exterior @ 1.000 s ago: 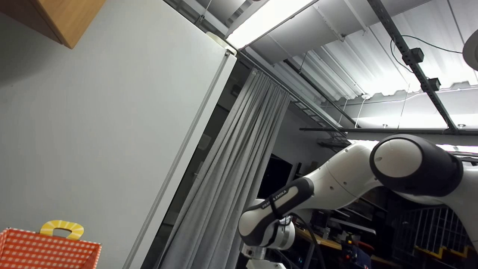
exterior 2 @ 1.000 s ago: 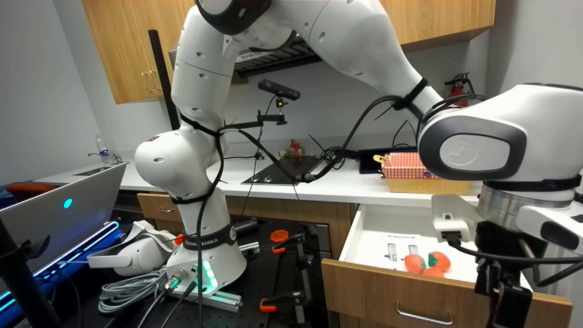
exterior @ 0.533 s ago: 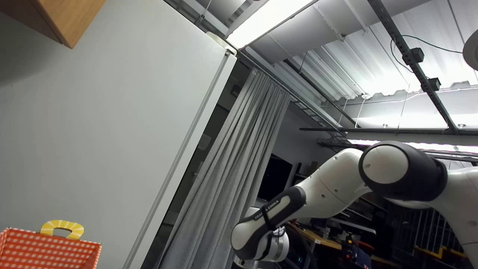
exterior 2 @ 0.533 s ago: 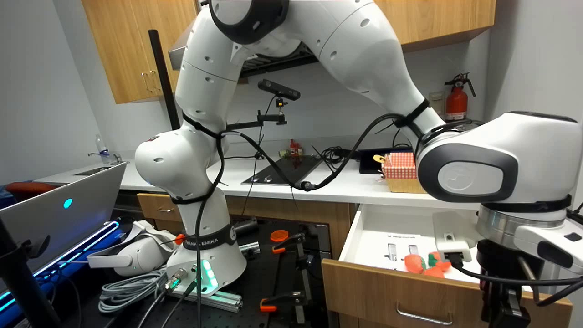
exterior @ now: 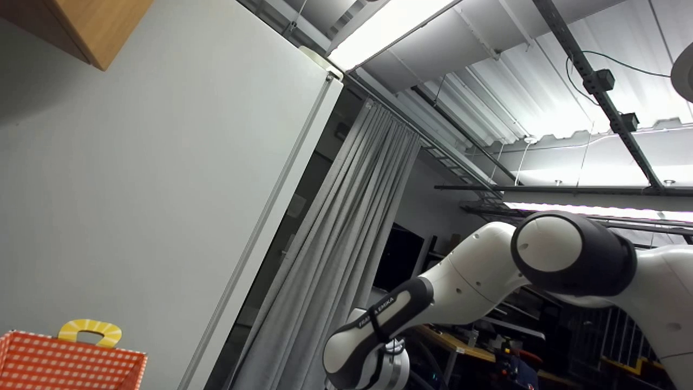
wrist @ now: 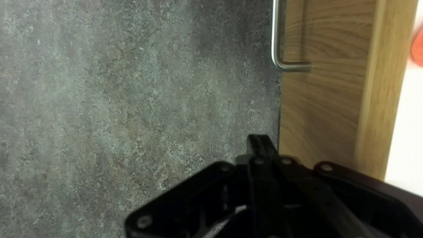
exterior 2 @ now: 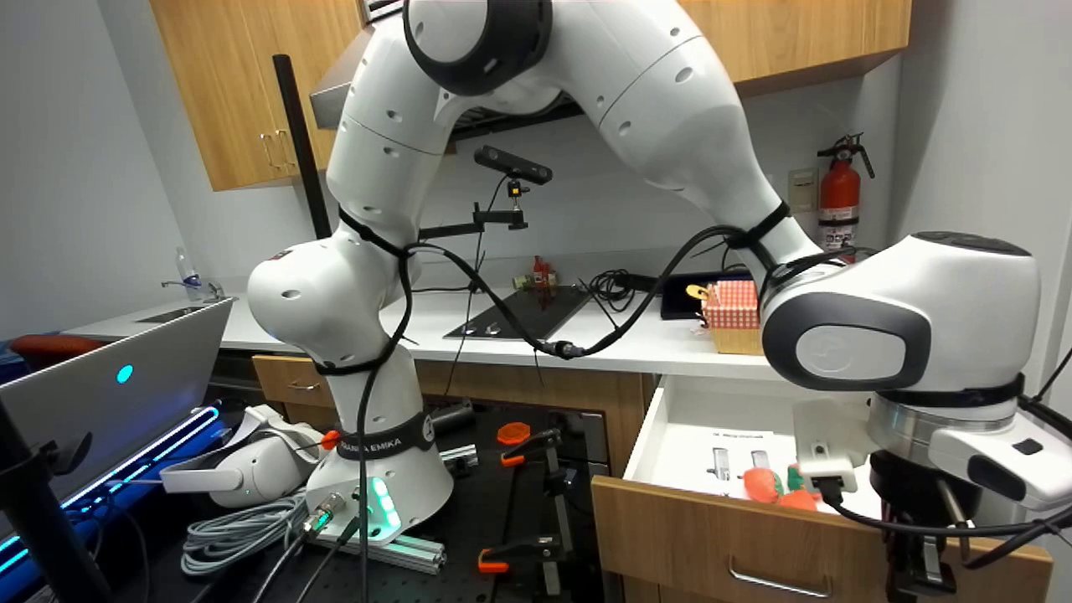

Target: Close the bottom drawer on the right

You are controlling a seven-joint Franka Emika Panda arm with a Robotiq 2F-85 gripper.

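Observation:
The drawer (exterior 2: 687, 532) on the right stands pulled out in an exterior view, its wood front below the white countertop; the cabinet's lowest part is cut off, so whether this is the bottom drawer I cannot tell. It has a metal handle (exterior 2: 779, 584). My gripper (wrist: 261, 138) is shut with nothing between its fingertips. It points down on the outer side of the drawer front (wrist: 324, 105), past the handle's end (wrist: 294, 67) in the wrist view. Contact with the wood is not visible. In an exterior view the gripper (exterior 2: 921, 578) hangs before the front's right part.
Red and green soft toys (exterior 2: 766, 486) lie inside the drawer. A checked basket (exterior 2: 733, 310) sits on the countertop (exterior 2: 653, 343) above. Clamps (exterior 2: 532, 548) stand beside the arm's base. Grey floor (wrist: 132, 99) spreads below the gripper, and a wall (exterior 2: 980, 151) rises at the far right.
My arm has come down and shifted slightly left in the exterior view that shows the drawer. The gripper has closed. The drawer looks just as far out as before.

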